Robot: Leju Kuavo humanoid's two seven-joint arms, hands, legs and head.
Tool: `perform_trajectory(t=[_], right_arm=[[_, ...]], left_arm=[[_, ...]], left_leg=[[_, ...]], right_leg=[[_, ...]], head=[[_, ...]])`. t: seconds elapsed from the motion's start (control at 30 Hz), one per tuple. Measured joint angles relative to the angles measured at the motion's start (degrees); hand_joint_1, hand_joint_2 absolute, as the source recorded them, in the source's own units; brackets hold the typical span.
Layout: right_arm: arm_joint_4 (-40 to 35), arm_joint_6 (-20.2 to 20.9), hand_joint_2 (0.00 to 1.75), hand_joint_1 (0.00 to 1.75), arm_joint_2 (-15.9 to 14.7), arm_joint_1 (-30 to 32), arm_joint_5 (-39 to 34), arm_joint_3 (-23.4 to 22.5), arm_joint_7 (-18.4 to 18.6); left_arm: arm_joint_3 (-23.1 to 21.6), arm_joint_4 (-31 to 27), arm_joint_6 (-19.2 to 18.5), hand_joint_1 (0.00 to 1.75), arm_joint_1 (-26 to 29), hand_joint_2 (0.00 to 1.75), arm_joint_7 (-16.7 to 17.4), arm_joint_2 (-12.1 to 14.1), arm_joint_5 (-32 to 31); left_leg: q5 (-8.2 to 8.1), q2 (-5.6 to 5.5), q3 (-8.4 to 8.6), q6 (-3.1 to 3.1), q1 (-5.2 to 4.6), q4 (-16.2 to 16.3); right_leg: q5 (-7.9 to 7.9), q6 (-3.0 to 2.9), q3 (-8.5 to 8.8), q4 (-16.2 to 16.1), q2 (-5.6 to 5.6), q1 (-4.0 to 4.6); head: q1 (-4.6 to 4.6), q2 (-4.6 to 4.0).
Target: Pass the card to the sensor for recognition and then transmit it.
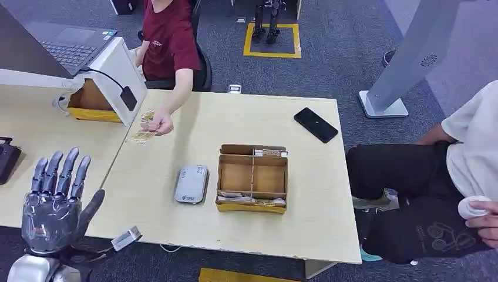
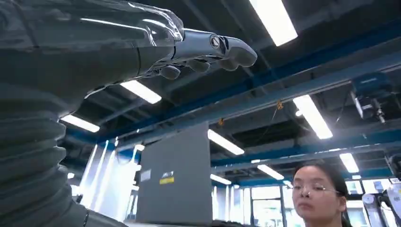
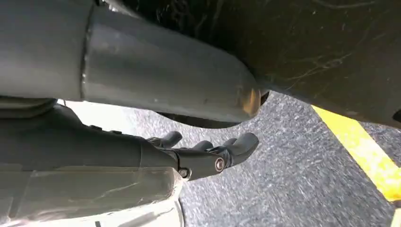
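My left hand (image 1: 56, 197) is raised at the table's near left corner, fingers spread and palm empty. In the left wrist view the same hand (image 2: 198, 54) points up at the ceiling and holds nothing. My right hand (image 3: 208, 153) hangs over the floor with its fingers loosely extended and nothing in them. The grey sensor (image 1: 191, 184) lies flat on the table, left of a cardboard box (image 1: 252, 178) that has cards (image 1: 270, 153) along its edges. A person in a maroon shirt holds a card (image 1: 148, 119) across the table, over another card (image 1: 141, 137) lying on the tabletop.
A black phone (image 1: 316, 124) lies at the far right of the table. A laptop (image 1: 70, 50) sits on a white stand (image 1: 117, 76) at the far left. A second person (image 1: 446, 176) sits close to the table's right edge. A black device (image 1: 7, 157) lies at the left.
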Motion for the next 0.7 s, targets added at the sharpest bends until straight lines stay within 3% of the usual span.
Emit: perform_trajectory(t=[0.57, 0.63, 0.7], right_arm=[[0.00, 0.42, 0.00, 0.00, 0.24, -0.15, 2.69, -0.55, 0.00], [0.00, 0.81, 0.00, 0.00, 0.24, -0.18, 3.12, -0.57, 0.00], [0.00, 0.72, 0.00, 0.00, 0.24, -0.25, 3.10, -0.72, 0.18]], left_arm=[[-1.16, 6.06, 0.59, 0.00, -6.52, 1.75, 0.02, 1.07, -1.74], [-1.60, 7.54, 0.59, 0.00, -6.56, 1.75, 1.99, 1.55, -1.74], [-2.93, 9.45, 0.59, 0.00, -6.79, 1.75, 6.15, 2.82, -1.76]], left_leg=[[0.00, 0.01, -0.01, 0.00, 0.00, 0.01], [0.00, 0.02, -0.01, 0.00, 0.00, 0.01], [0.00, 0.01, 0.02, 0.00, 0.00, 0.02]], right_leg=[[0.00, 0.00, -0.01, 0.00, 0.03, 0.00], [0.00, 0.00, -0.01, 0.00, 0.03, 0.01], [0.00, 0.00, -0.05, -0.01, 0.02, 0.00]], head=[[0.02, 0.00], [0.02, 0.00], [0.00, 0.00]])
